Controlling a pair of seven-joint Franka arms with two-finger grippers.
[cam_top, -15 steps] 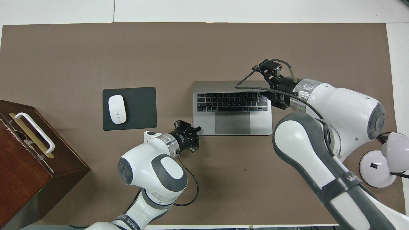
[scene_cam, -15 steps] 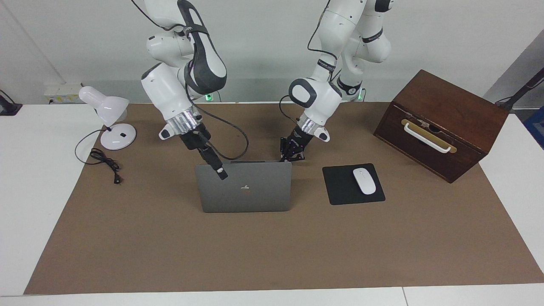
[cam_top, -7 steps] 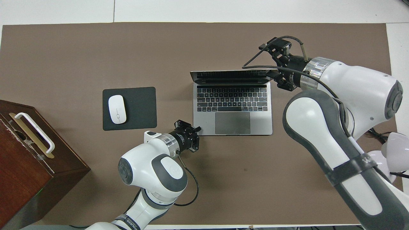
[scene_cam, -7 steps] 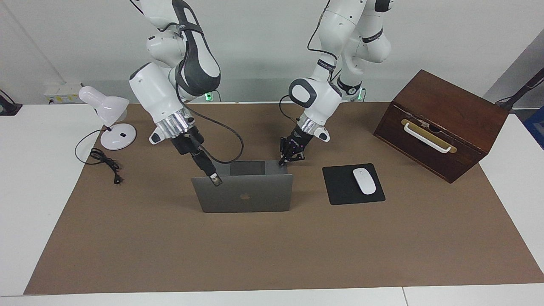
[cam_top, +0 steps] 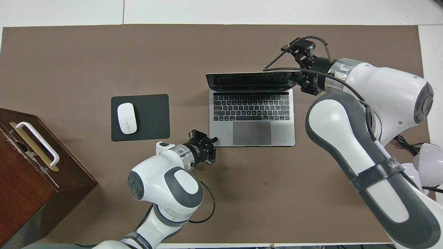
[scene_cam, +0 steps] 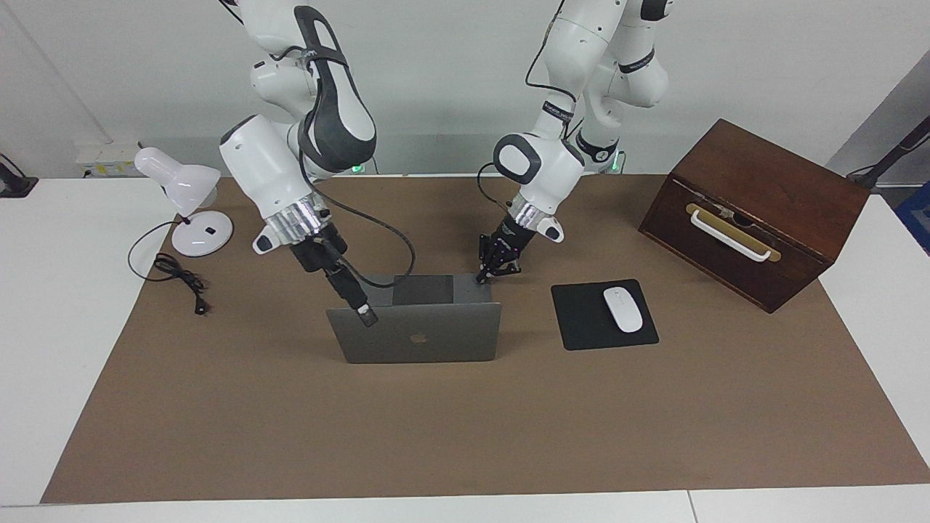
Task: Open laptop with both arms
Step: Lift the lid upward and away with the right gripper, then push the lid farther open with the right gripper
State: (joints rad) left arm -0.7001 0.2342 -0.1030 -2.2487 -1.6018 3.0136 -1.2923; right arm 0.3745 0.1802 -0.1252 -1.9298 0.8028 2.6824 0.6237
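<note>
The laptop (scene_cam: 421,330) stands open in the middle of the brown mat (scene_cam: 465,436) on the white surface (scene_cam: 58,349), its lid tilted up so that the logo faces away from the robots and the keyboard (cam_top: 251,108) and trackpad (cam_top: 251,133) lie bare toward them. The left claw (scene_cam: 497,273) is down at the corner of the laptop's base nearest the robots and toward the left arm's end, its fingertips together and resting against that corner. The right claw (scene_cam: 367,314) is at the top corner of the lid, toward the right arm's end; whether its fingers are apart or pinched on the lid's edge I cannot tell. Beside the laptop, toward the left arm's end, a white mouse (scene_cam: 623,309) lies on a black pad (scene_cam: 581,319), and past it stands a wooden box (scene_cam: 770,196) with a white handle. A white lamp (scene_cam: 185,200) with its black cord sits toward the right arm's end.
</note>
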